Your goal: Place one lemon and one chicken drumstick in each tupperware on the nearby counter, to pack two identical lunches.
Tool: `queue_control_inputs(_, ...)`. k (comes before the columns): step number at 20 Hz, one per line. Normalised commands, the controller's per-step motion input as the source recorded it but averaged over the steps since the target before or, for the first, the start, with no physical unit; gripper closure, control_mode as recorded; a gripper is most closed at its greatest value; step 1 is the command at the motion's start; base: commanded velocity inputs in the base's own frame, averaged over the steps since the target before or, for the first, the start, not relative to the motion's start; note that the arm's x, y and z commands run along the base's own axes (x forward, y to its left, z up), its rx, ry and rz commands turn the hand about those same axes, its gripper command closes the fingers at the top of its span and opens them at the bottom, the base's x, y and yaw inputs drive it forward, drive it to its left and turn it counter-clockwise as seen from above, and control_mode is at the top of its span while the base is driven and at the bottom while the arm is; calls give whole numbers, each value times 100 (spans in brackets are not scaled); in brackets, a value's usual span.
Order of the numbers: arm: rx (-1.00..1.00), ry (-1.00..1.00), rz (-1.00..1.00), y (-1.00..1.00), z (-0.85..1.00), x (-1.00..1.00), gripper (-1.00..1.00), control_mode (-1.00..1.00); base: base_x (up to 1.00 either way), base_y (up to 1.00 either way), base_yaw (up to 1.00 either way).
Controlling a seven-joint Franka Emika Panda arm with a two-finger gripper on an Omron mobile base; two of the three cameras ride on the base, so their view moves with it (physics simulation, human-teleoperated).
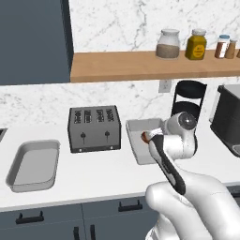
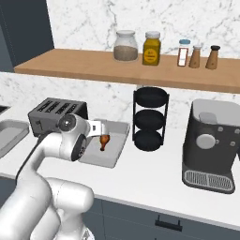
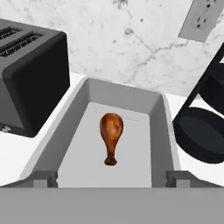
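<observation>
One chicken drumstick (image 3: 111,133) lies flat inside the right tupperware (image 3: 78,131), thick end toward the wall. It is a small brown shape (image 2: 104,141) in the right base view and barely visible (image 1: 144,137) in the left base view. My gripper (image 3: 111,178) hovers just above the near end of that tupperware (image 2: 115,152), open, with its fingertips (image 3: 43,178) wide apart and nothing between them. A second tupperware (image 1: 33,164) sits left of the toaster on the white counter (image 1: 103,171), with nothing visible in it. No lemon is in view.
A dark toaster (image 1: 93,127) stands between the two trays. A black three-tier rack (image 2: 150,117) stands close to the right of the tray, and a coffee machine (image 2: 213,143) farther right. The wooden shelf (image 2: 117,65) with jars hangs above.
</observation>
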Motion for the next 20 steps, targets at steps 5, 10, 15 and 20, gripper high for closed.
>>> queue_control_inputs(5,0,-4,0,17,75,-100,-100,-100,0,0,0)
queue_control_inputs(10,0,-8,0,3,39,-100,-100,-100,0,0,0)
queue_control_inputs(15,0,-4,0,0,1,-20,-100,100,-80,-44,-3)
queue_control_inputs(20,0,0,0,0,0,0,-100,100,-100,-100,-16)
